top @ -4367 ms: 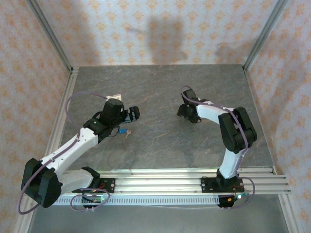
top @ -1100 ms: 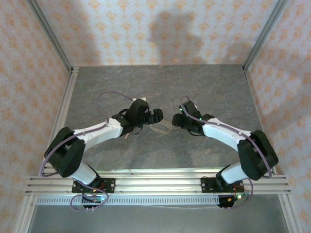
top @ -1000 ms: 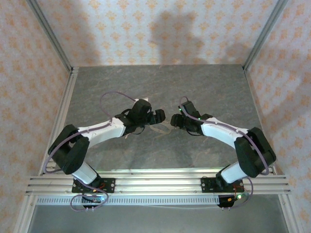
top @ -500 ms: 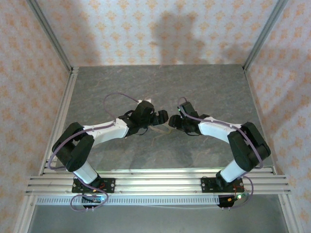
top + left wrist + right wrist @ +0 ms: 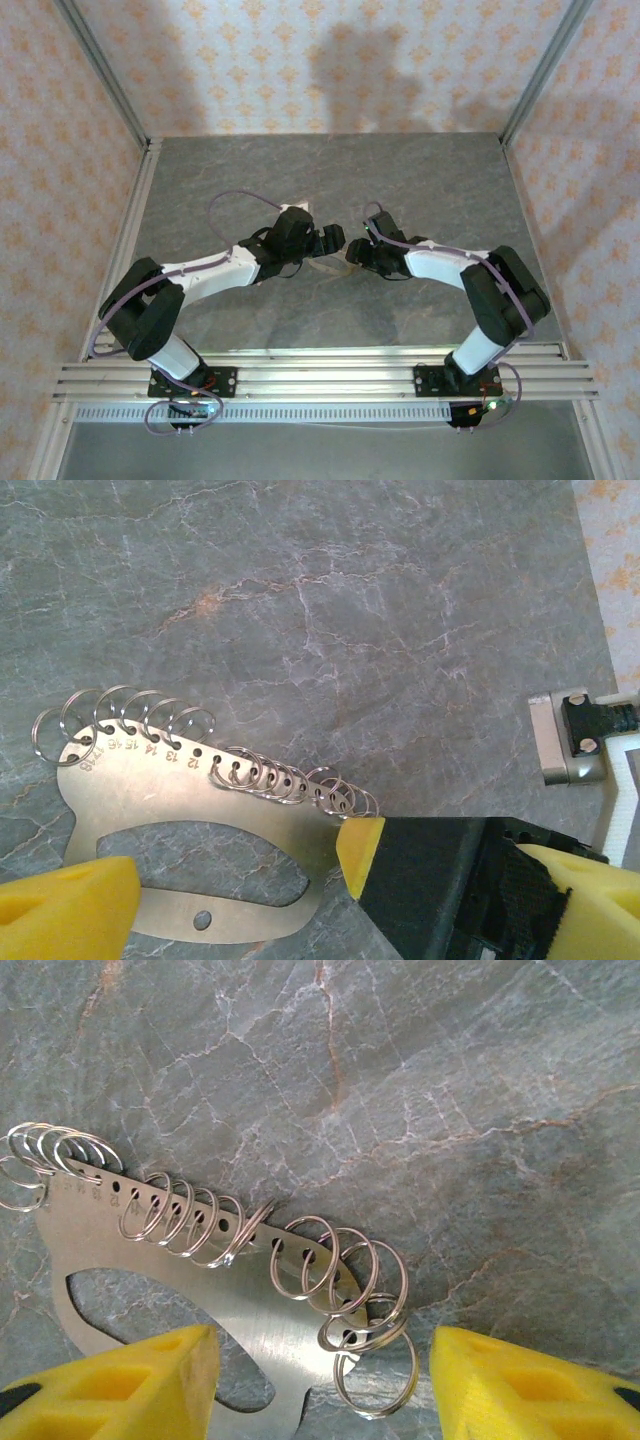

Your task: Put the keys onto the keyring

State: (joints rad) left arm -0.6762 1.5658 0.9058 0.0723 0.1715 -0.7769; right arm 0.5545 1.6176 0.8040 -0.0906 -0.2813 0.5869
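The keyring [image 5: 200,815], a flat numbered plate strung with split rings [image 5: 340,1265], lies at the centre of the grey table [image 5: 420,190], mostly covered in the top view. The left gripper [image 5: 238,868] straddles it, spread wide, and the plate's 6 o'clock edge is in view. The right gripper [image 5: 320,1345], at the plate's 2 o'clock from above, stands less widely parted around the ring-crowded end.

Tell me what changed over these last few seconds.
The left end effector swung in from the left of the table, the right end effector edged toward it, and they now nearly meet over the keyring plate. Both are open, gripping nothing. The plate now lies flat at the table's centre, which was bare before.
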